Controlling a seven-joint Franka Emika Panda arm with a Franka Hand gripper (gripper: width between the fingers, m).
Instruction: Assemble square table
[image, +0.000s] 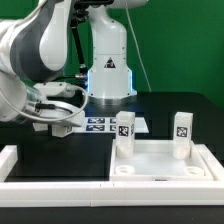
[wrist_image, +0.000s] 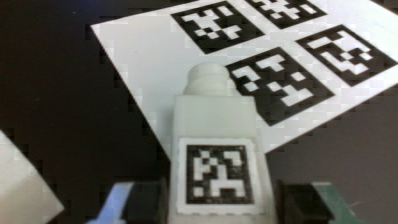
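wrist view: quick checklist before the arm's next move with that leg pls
1. Tagged leg sits centred between the fingers: ok.
2. Fingers shut firmly on the leg: ok.
3. Leg lifted off the marker board: cannot tell, its tip overlaps the board in the wrist view.
4. Table top lies flat, rim up: ok.
5. Upright leg at the exterior view's left and upright leg at its right stand on the top's far side: ok.
6. Near corners of the top free of legs: ok.
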